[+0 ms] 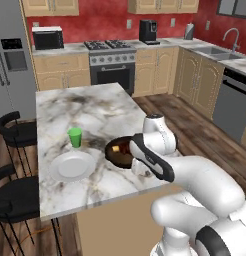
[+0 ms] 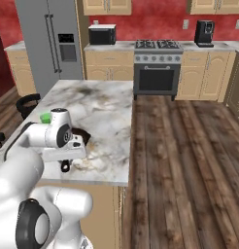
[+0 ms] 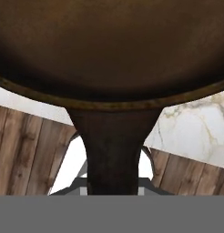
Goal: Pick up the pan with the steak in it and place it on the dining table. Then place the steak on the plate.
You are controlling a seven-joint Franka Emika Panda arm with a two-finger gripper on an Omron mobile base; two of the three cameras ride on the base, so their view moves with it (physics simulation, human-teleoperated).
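No legible writing is seen; the pan (image 1: 118, 151) handle is pinched by the gripper (image 3: 113, 189) at the dining table (image 1: 85, 107) near edge, plate (image 1: 71, 166) left.

— Pan (image 1: 117, 150) half hidden behind the arm in the left base view; a reddish lump inside, too small to call for sure.
— Worse from the right base view: pan (image 2: 81, 133) a dark sliver past the wrist, green cup (image 2: 44, 117) barely peeking out.
— Pincer (image 3: 113, 191) fingertips buried under the pan handle (image 3: 113, 154) in the hand view. Pan cut off at the top and sides there.
— Table (image 1: 95, 115) near corner covered by the arm.
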